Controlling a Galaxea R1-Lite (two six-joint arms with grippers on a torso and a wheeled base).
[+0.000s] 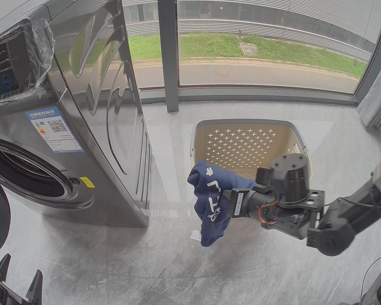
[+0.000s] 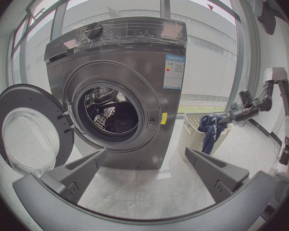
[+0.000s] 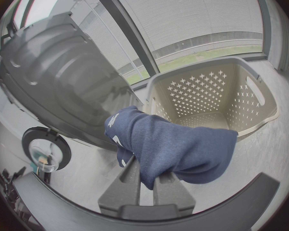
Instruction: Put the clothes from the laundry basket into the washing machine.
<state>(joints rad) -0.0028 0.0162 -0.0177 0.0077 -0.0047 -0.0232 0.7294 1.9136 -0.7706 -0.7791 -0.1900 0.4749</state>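
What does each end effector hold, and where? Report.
Right end effector pinches a bunched fold of the navy garment; the rest hangs free. Left end effector: open, empty.

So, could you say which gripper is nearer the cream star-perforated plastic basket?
Right. The right gripper, shut on a navy garment, hangs by the basket's near rim; the left gripper sits before the grey washing machine.
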